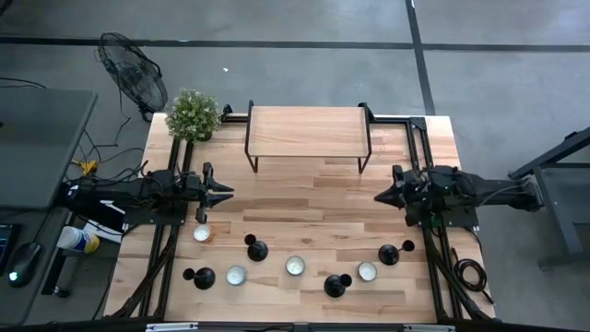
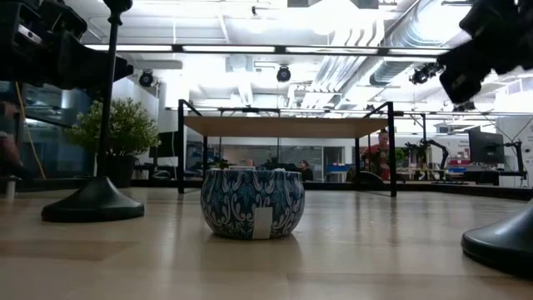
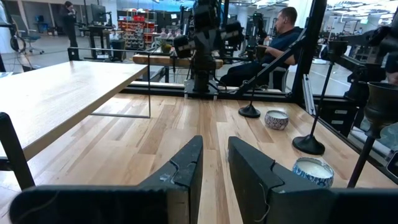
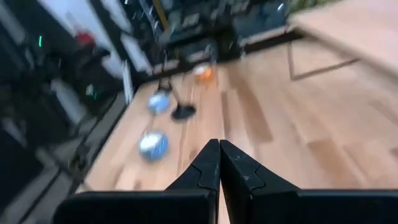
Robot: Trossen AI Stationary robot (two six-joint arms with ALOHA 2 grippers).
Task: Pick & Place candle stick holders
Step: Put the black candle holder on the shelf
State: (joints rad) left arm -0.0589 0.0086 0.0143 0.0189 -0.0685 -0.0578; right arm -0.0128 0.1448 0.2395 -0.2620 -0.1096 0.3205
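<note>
Four slim matte-black metal candle stick holders (image 1: 256,249) standing along the wooden desk (image 1: 304,207) front edge among round candle tins (image 1: 295,266) holding white wax, well clear of both jaws, left gripper (image 1: 224,192) narrowly parted, right gripper (image 1: 380,195) closed, both empty.

On my low view a candle stick holder (image 2: 98,200) loses its cup above the frame, and another's base (image 2: 504,242) is cut by the right edge. My right wrist feed is blurred: a holder (image 4: 180,107) and blue tins (image 4: 153,143) are only smears. From above I can't read the labels on the tealight cups (image 1: 295,266).
</note>
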